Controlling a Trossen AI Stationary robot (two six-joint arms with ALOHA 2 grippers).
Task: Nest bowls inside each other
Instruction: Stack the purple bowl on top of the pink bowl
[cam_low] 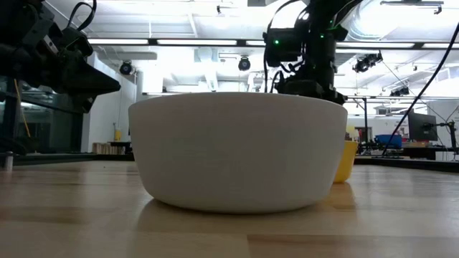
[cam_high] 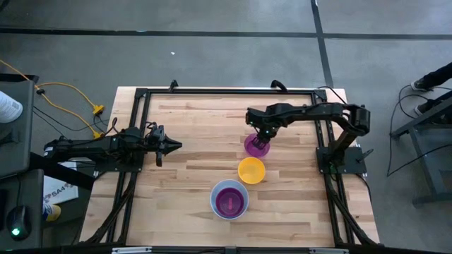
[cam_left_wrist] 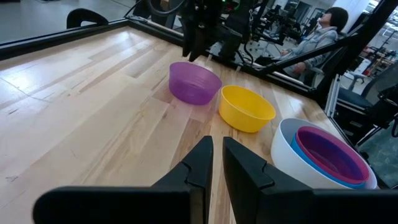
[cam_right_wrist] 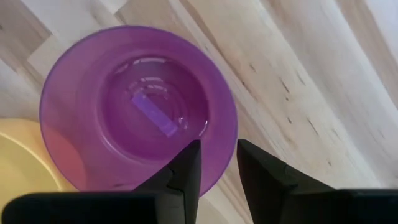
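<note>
A purple bowl (cam_high: pixel 256 146) stands upright on the table, right of centre. My right gripper (cam_right_wrist: pixel 219 167) hangs open over it, pointing down; one finger is over the bowl's inside, the other outside its rim (cam_right_wrist: pixel 227 147), just above it. A yellow-orange bowl (cam_high: pixel 251 170) stands on its base close beside the purple one, on the near side. Nearer the front edge, a white bowl (cam_high: pixel 215 200) holds a blue bowl (cam_left_wrist: pixel 354 182) with a purple one (cam_left_wrist: pixel 329 152) inside. My left gripper (cam_high: pixel 175 146) waits at the left, level, its fingers all but together and holding nothing.
A black frame (cam_high: pixel 226 90) runs round the table's far and side edges. Bare wood lies between my left gripper and the bowls. In the left wrist view a person (cam_left_wrist: pixel 323 28) sits beyond the table's far side.
</note>
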